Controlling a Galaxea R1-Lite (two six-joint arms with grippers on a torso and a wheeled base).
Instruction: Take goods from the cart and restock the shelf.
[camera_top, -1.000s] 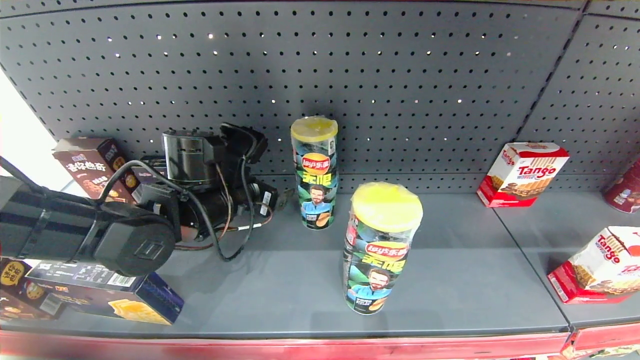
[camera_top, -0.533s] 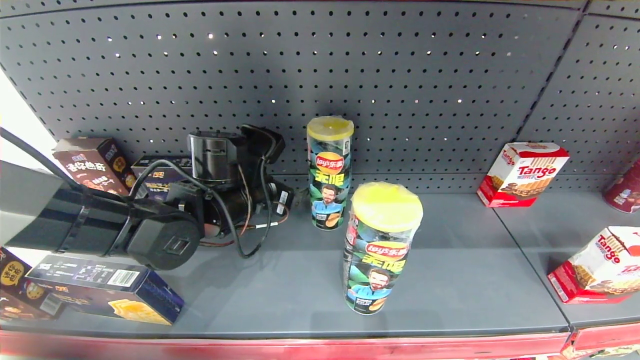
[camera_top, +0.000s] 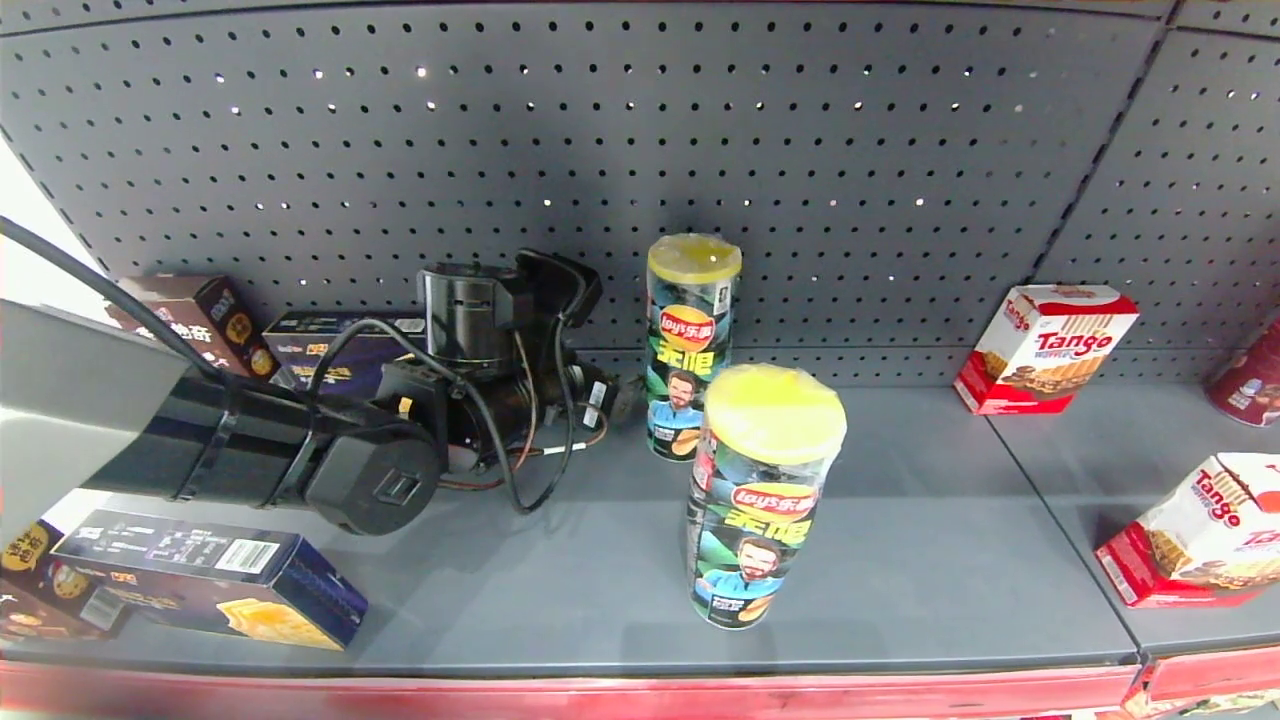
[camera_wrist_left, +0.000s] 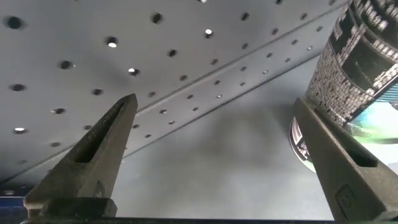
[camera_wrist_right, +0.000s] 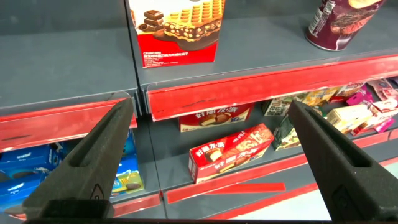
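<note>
Since the left pincer (camera_wrist_left: 214, 102) has its two dark fingers spread wide with nothing between them, it grips no goods. One finger (camera_wrist_left: 336, 168) lies against, or just beside, the low wall of a tall cylindrical cardboard crisp can with a yellow plastic lid, the rear can (camera_top: 692, 345); I cannot tell whether they touch. That can stands upright on the grey metal shelf (camera_top: 950, 560), just behind an identical yellow-lidded cylinder, the front can (camera_top: 765, 490), and a little to its left, close to the perforated grey back panel (camera_top: 800, 150). My reading is that the rear can is being lined up behind the front can so the two make a neat file, labels outward. The task's thing is thus already on the shelf and wants only a small sideways correction. The right pincer (camera_wrist_right: 210, 104) is likewise wide apart and holds nothing, hanging before the lower red-edged shelves (camera_wrist_right: 249, 87), probably free for the next item.

Both cans carry a round red-and-yellow emblem, large yellow-green characters and a bearded man's portrait; the rear can's side also bears dense small print. Well to the right of the front can stands a red-and-white cardboard wafer box (camera_top: 1045, 345) with red lettering. Well to its left lies a flat dark blue carton (camera_top: 215, 575) with a barcode.
</note>
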